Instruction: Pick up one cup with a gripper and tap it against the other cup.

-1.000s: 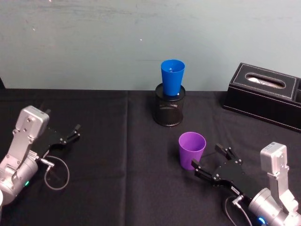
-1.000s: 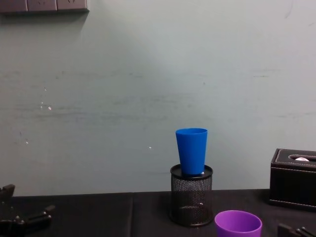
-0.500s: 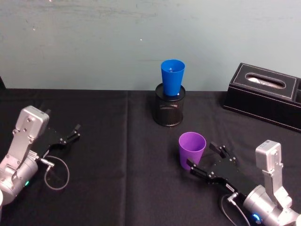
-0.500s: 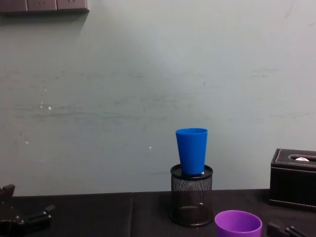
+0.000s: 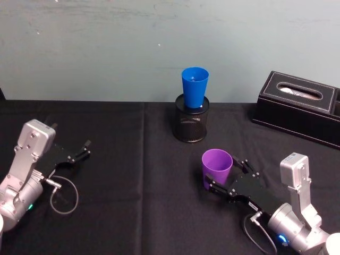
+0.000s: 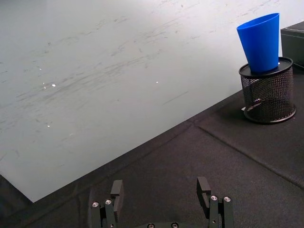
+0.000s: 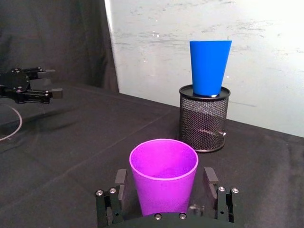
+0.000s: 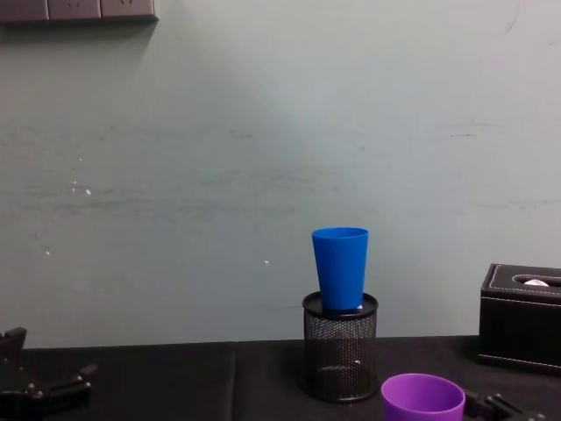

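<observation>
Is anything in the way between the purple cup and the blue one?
Nothing visible. Bare tablecloth lies between the purple cup and the blue cup, which stands on an upturned mesh holder. The open right gripper straddles the purple cup; the left gripper rests aside.

Our right gripper (image 5: pixel 227 173), jaws spread, flanks the upright purple cup (image 5: pixel 217 166); the blue cup (image 5: pixel 194 87) stands on an upturned mesh holder (image 5: pixel 191 126).

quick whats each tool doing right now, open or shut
Left tool: open, empty, parked on the left of the table.
Right tool: open, fingers either side of the purple cup, not gripping it.
</observation>
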### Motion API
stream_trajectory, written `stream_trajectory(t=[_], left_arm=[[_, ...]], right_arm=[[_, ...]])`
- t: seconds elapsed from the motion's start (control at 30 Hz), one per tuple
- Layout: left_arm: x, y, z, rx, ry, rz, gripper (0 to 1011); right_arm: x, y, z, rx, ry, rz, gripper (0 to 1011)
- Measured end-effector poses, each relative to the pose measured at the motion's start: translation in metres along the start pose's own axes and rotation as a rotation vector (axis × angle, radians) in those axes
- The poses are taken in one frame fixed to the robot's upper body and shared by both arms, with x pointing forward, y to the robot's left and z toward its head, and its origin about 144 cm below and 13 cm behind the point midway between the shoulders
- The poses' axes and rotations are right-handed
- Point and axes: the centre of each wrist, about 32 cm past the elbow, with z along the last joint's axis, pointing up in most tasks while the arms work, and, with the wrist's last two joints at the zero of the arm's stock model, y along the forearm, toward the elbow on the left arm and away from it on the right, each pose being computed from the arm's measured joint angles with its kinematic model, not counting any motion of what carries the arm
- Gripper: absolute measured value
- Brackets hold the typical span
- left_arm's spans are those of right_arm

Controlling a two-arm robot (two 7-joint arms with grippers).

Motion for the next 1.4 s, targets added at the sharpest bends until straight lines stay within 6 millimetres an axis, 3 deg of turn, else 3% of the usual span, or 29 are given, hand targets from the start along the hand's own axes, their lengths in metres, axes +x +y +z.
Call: stream_trajectory(t=[1.03,1.4], left_arm=[[0.0,0.0,0.0,0.0,0.0,0.0,1011],[0.0,0.0,0.0,0.0,0.0,0.0,1011]], right_arm=[[0.002,0.027,0.002,0.008,0.018,0.015,1003],[0.002,0.026,0.001,0.007,0.018,0.015,1003]])
